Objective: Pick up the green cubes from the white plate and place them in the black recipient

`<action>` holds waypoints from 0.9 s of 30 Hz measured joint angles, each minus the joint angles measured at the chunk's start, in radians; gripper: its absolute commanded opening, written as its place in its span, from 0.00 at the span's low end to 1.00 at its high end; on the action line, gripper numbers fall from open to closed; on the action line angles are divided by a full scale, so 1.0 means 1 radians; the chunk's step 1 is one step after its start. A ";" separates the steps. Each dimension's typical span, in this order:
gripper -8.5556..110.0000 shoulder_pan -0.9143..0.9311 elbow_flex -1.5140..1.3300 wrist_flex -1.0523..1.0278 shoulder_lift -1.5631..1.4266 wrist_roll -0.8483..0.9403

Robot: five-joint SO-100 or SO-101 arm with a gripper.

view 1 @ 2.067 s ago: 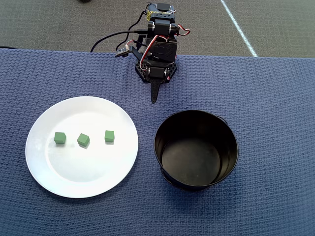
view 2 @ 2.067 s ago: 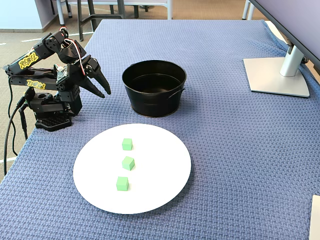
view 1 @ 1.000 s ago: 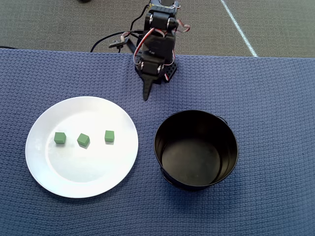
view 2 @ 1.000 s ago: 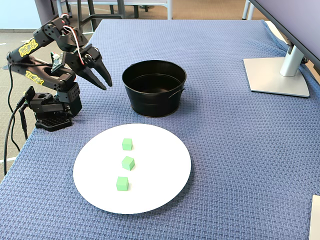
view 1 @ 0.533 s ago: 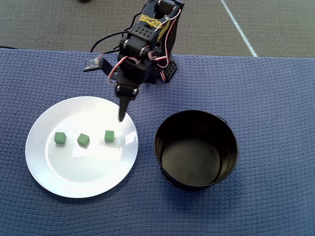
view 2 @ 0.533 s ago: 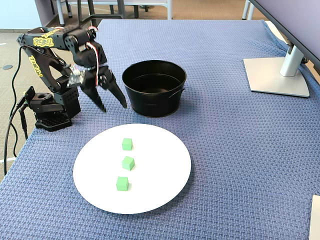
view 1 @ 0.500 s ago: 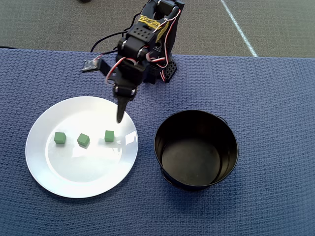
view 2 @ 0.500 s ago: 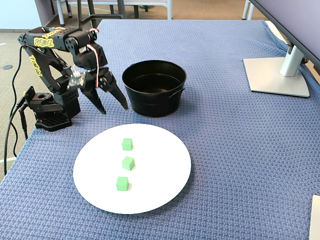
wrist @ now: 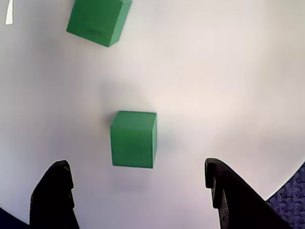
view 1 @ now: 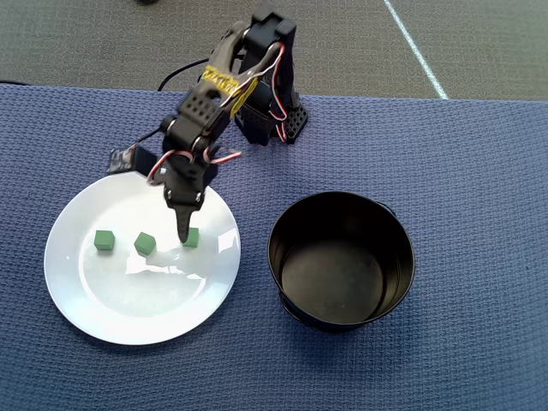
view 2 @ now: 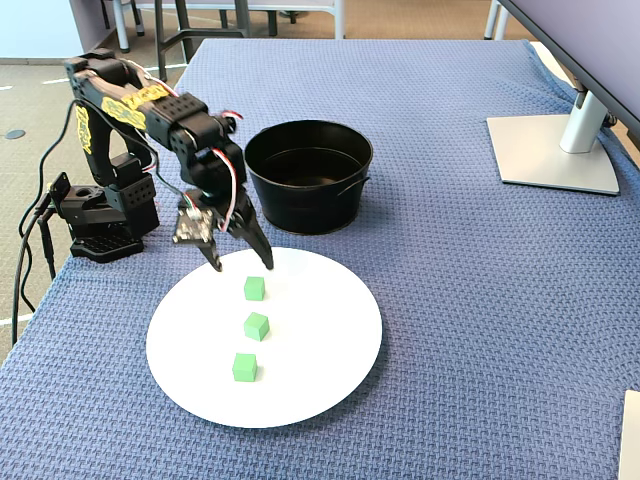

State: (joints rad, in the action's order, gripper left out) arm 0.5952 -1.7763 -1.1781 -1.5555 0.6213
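Overhead view: gripper (view 1: 184,237) poised over white plate (view 1: 94,300), tips at nearest of three green cubes (view 1: 192,237); others in a row beyond; black recipient (view 1: 342,257) well apart, empty.

Wrist view: jaws spread wide, holding nothing; cube (wrist: 133,139) just ahead between them, slightly off-centre, no long axis, faces nearly square to fingers, likely aligned for closing.

Fixed view: gripper (view 2: 240,255) angled down above plate edge.

I see blue woven cloth (view 2: 450,300) covering the bench; monitor stand (view 2: 560,145) at 2 o'clock in fixed view; grey carpet floor (view 1: 86,38) beyond.
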 measured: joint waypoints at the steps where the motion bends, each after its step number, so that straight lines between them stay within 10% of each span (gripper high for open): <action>1: 0.31 0.000 0.021 0.000 0.028 -0.003; 27: 0.22 -0.080 0.097 0.092 0.233 -0.084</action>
State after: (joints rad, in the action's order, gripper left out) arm 0.5154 -1.6797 -1.0861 -1.3223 0.5369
